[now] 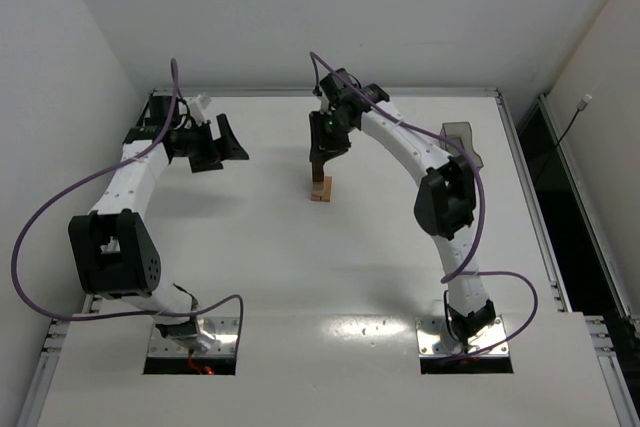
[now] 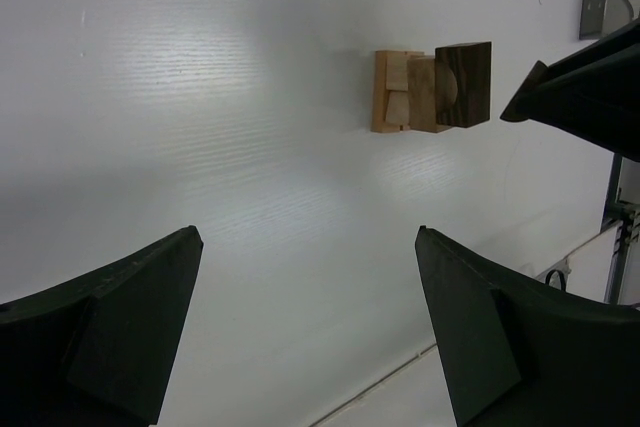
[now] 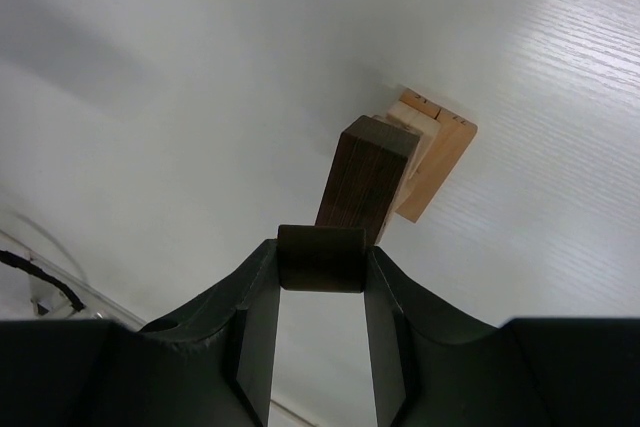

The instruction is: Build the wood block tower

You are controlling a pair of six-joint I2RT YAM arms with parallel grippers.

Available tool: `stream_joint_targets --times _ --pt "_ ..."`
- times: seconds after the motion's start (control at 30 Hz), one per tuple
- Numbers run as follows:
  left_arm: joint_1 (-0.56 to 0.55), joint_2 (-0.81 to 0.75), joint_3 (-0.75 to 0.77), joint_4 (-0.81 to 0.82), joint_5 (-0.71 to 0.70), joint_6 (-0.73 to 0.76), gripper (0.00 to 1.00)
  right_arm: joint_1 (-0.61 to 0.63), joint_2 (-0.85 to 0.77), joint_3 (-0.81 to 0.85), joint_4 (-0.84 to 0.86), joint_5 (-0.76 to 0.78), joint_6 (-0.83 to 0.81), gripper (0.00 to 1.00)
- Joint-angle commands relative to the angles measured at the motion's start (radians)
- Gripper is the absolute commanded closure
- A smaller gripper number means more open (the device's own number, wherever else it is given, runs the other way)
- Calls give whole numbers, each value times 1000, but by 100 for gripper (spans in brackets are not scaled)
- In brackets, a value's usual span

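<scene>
so the right pincer [image 3: 320, 255] is clamped on a dark brown bar [image 3: 365, 182], which is held clear of the tan blocks [image 3: 432, 159] and the second dark brown bar standing on them; left pincer [image 2: 308, 247] gapes wide, well apart from them

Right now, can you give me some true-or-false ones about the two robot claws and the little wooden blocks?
1. The left claw is open and holds nothing. True.
2. Every small wooden block is light tan. False: one dark brown wooden block touches the light tan wooden blocks.
3. The right claw is close to those blocks. True.
4. The blocks sit in a corner of the white table. False: they stand near its middle.
</scene>
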Motion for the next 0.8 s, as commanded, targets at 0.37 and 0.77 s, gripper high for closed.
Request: stream_joint_targets --times 0.37,0.77 --pt "16 -1 -13 27 29 -10 15 13 22 26 -16 22 3 100" --pt "16 8 -13 36 29 -10 15 13 22 26 -16 31 3 87"
